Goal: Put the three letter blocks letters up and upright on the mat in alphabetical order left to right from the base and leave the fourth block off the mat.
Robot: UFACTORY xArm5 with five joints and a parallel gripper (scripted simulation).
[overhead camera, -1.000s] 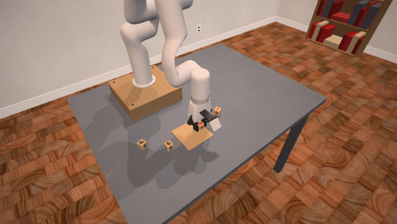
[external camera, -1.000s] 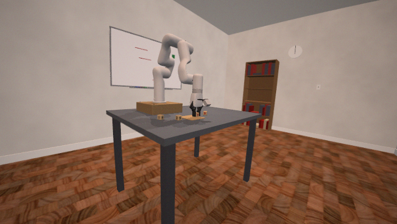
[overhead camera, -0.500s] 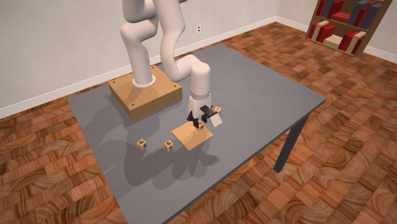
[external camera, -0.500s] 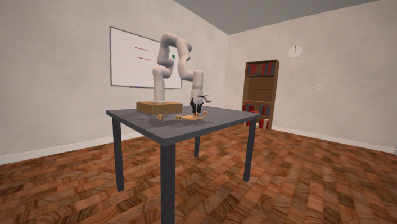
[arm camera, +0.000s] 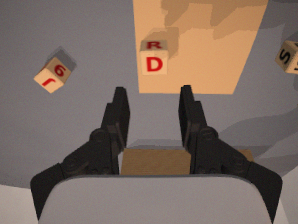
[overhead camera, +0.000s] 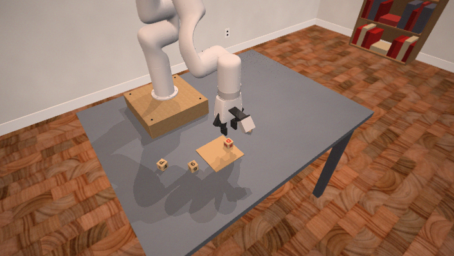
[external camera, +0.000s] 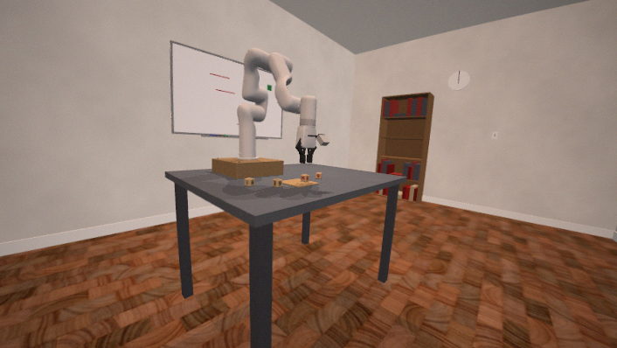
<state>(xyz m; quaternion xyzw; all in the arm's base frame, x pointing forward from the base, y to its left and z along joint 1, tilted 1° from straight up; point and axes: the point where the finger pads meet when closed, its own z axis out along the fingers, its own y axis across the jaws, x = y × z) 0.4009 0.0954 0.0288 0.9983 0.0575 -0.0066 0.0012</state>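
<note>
The gripper (overhead camera: 229, 128) (external camera: 306, 158) (arm camera: 153, 99) is partly open, with a gap between its fingers and nothing in it, and it hangs above the table (overhead camera: 289, 122) (external camera: 280, 205) (arm camera: 90, 25) near the mat. The mat (overhead camera: 215, 157) (external camera: 294, 183) (arm camera: 210, 55) lies flat on the table, out in front of the wooden base (overhead camera: 180, 123) (external camera: 262, 170) (arm camera: 155, 161). One block with red letters (overhead camera: 228, 143) (external camera: 304, 177) (arm camera: 154, 59) sits on the mat, close to its left edge as seen from the base and near the edge that faces the base; its top shows a D, upright for someone standing there, and an R marks the side facing away. Whether it is fully inside the left edge is hard to tell. Another red-lettered block (overhead camera: 250, 130) (external camera: 318, 175) (arm camera: 53, 75) is on the table off that left edge, with a 6 on one side; the top view mostly hides it. Off the mat's other side, a block with black marks (overhead camera: 193, 166) (external camera: 277, 183) (arm camera: 288, 57) rests near the mat, and a second black-marked block (overhead camera: 162, 164) (external camera: 249, 182) lies farther off. So only one block is on the mat, and the row of three is unfinished.
</note>
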